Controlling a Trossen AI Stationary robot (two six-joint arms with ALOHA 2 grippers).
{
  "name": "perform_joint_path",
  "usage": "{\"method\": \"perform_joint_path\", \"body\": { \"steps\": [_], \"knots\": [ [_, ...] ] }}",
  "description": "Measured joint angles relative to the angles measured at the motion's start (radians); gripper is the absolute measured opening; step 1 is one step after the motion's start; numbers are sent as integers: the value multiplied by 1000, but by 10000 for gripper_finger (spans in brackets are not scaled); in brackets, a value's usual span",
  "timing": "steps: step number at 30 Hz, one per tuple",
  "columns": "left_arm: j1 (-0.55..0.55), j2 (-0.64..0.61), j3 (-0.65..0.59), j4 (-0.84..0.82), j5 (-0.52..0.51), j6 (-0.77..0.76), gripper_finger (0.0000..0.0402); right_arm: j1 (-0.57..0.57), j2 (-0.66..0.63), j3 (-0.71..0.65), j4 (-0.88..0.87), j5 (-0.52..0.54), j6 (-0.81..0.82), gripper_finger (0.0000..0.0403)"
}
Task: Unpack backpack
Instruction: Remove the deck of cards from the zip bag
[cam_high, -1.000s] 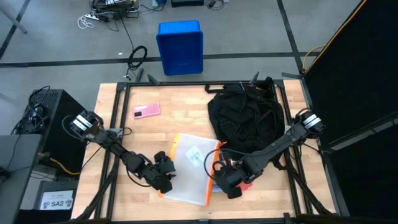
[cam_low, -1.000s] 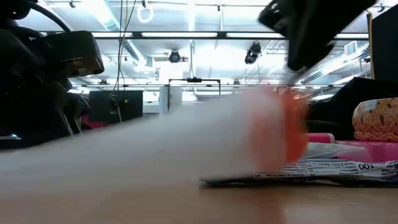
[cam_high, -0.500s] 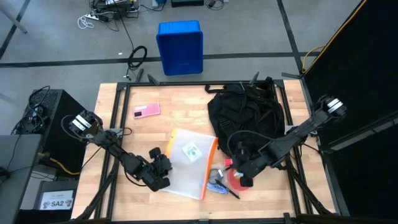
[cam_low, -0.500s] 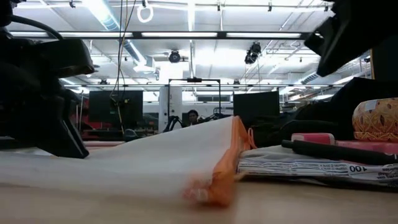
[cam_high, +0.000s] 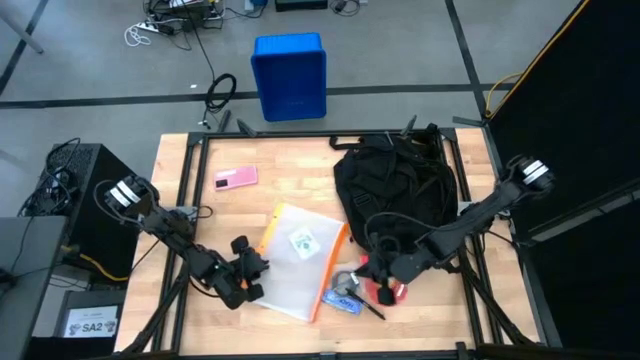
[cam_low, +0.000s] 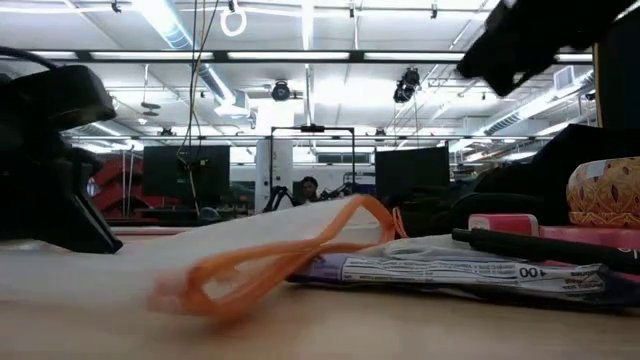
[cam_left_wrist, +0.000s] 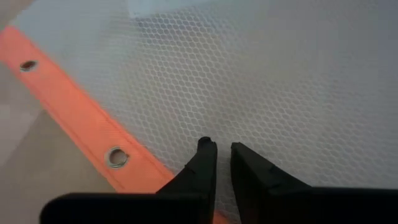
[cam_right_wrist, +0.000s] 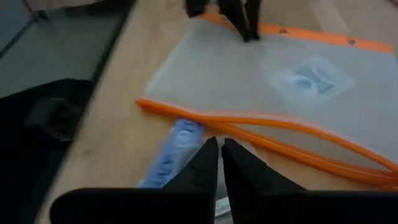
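Note:
A clear mesh pouch (cam_high: 300, 262) with orange binding lies flat on the wooden table, left of the black backpack (cam_high: 395, 190), which rests on the table's far right part. My left gripper (cam_high: 250, 276) is at the pouch's left edge, nearly shut over its mesh (cam_left_wrist: 221, 148). My right gripper (cam_high: 373, 280), shut on nothing (cam_right_wrist: 219, 147), hovers over a blue-and-white packet (cam_high: 345, 298), a black pen (cam_high: 366, 306) and a red item (cam_high: 386, 291) lying by the pouch's right end. My left gripper has its two fingers over the pouch's mesh (cam_left_wrist: 219, 132), just inside the orange eyeleted edge (cam_left_wrist: 115, 157). The fingers come slanting down from the table's left. The pouch lies on the table, and its orange-rimmed right end (cam_low: 270, 268) gapes open.
A pink flat box (cam_high: 236, 178) lies at the table's far left. A blue crate (cam_high: 290, 75) stands on the floor beyond the far edge. In the low view a yellow patterned object (cam_low: 605, 190) sits at the right, beside the backpack.
My left gripper has gone toward the table's left edge and dragged the pouch with it, flat along the table. The pouch's raised right end has dropped. The packet and pen now lie bare beside it. My right gripper has risen slightly and tipped.

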Motion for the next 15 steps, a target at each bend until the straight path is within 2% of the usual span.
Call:
{"method": "perform_joint_path", "body": {
  "steps": [4,7,11,15],
  "knots": [
    [-1,-2,-41,100,-6,5,13,-72,123,0,97,-17,1,1],
    [0,-6,-36,104,-2,24,14,-135,199,0,174,-101,1,9],
    [0,-25,-16,99,15,81,14,-201,256,0,193,-189,-19,38],
    [1,-54,9,106,3,150,14,-243,258,0,185,-203,-31,77]
  ]
}}
